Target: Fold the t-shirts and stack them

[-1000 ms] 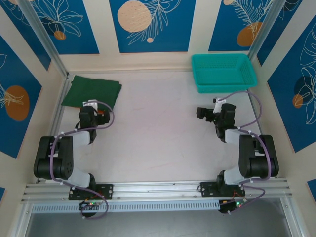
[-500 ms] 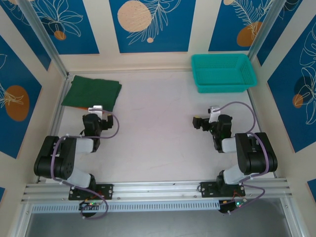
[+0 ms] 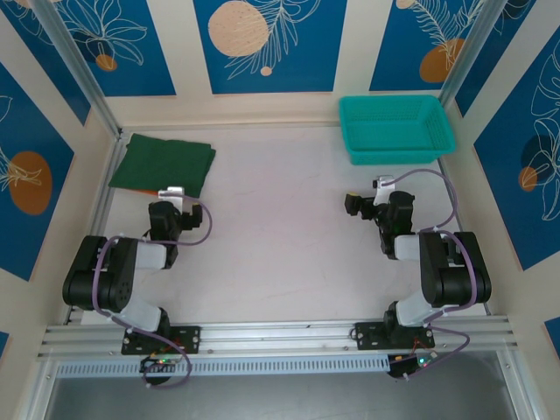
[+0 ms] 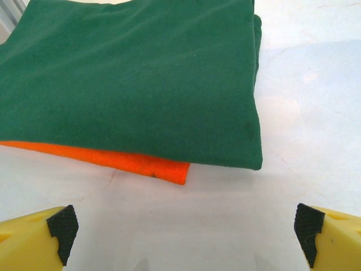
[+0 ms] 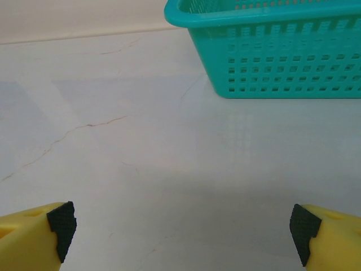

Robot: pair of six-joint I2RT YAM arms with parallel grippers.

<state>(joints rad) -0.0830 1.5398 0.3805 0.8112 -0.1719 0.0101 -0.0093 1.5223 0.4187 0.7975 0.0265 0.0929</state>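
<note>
Gaping wide, empty: left tool (image 4: 185, 232), right tool (image 5: 183, 230)

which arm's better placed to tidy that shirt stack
Left, likely. The open left hand faces the green t-shirt lying on the orange t-shirt just ahead; the right hand faces the teal basket instead.

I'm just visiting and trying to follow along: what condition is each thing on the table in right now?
Green shirt: folded flat, top of the pile.
Orange shirt: beneath the green shirt, one edge peeking out.
Basket: upright, looks empty.
Left gripper: open, holding nothing.
Right gripper: open, holding nothing.
</note>
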